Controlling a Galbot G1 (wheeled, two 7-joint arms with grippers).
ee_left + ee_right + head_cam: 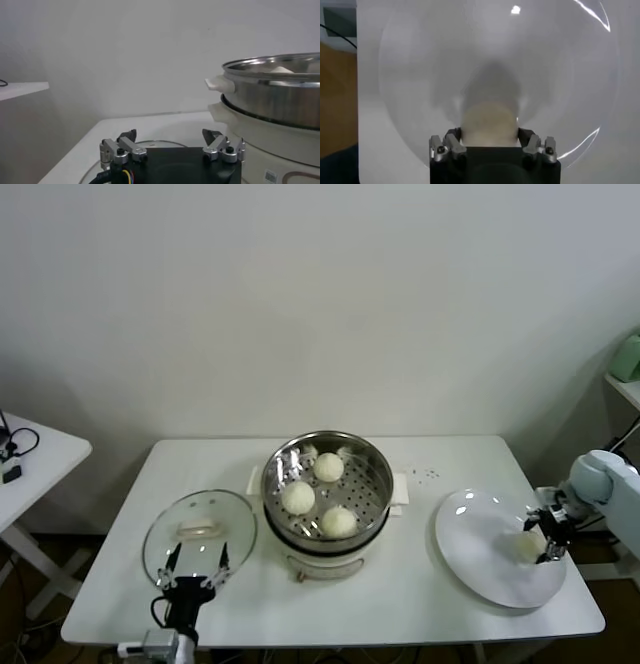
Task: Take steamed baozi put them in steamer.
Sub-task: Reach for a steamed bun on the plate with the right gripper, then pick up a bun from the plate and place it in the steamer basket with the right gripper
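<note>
The steamer (pixel 375 509) stands mid-table on its white base and holds three baozi (pixel 329 467) (pixel 298 497) (pixel 339 521). It also shows in the left wrist view (pixel 280 100). A fourth baozi (pixel 526 545) is on the right part of the white plate (pixel 480 534). My right gripper (pixel 548 536) is still open around it, just starting to close. The right wrist view shows this baozi (pixel 489 120) between the right gripper's (pixel 489 133) fingers, over the plate (pixel 560 75). My left gripper (pixel 197 559) is open and empty over the near edge of the glass lid (pixel 200 524).
The glass lid lies flat on the table left of the steamer and shows under the left gripper (pixel 169 135). A white side table (pixel 30 454) stands at far left. A shelf with a green object (pixel 628 356) is at far right. The plate reaches near the table's front right edge.
</note>
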